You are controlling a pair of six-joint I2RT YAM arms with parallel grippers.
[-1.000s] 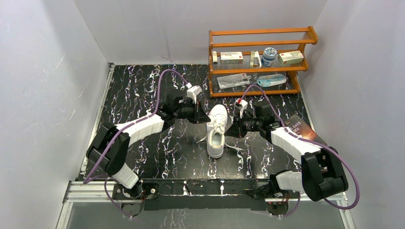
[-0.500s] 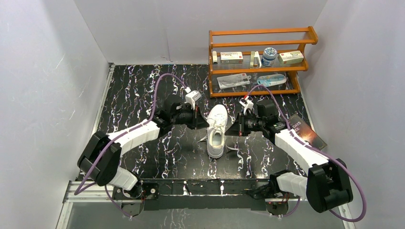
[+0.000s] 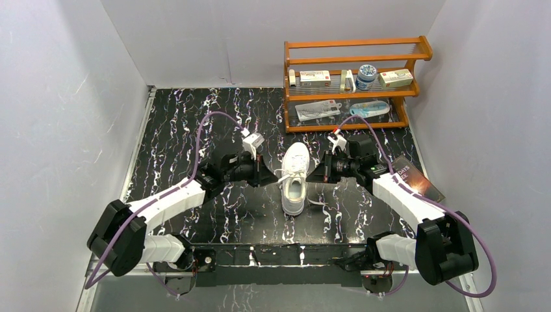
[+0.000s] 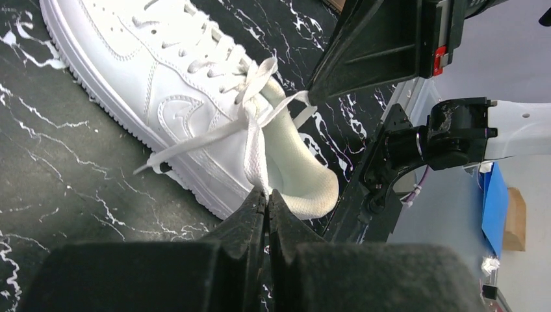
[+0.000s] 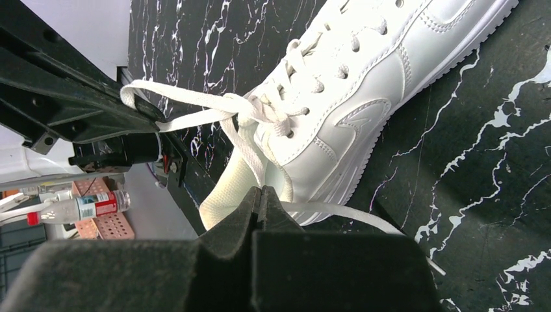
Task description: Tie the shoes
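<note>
The white sneaker (image 3: 294, 182) lies on the table (image 3: 195, 123) between the left gripper (image 4: 267, 195) and the right gripper (image 5: 260, 190), each clenched on a strand of the laces (image 4: 256, 159), and the left one should now let go of its strand while the right one stays still.

The all-white low-top sneaker (image 3: 294, 181) stands upright on its sole near mid-frame in the top view, toe toward the upper edge. Its thin laces (image 4: 252, 97) cross in a loose knot, one strand pinched in my left end effector (image 4: 268, 195), another in my right end effector (image 5: 260, 192).
</note>
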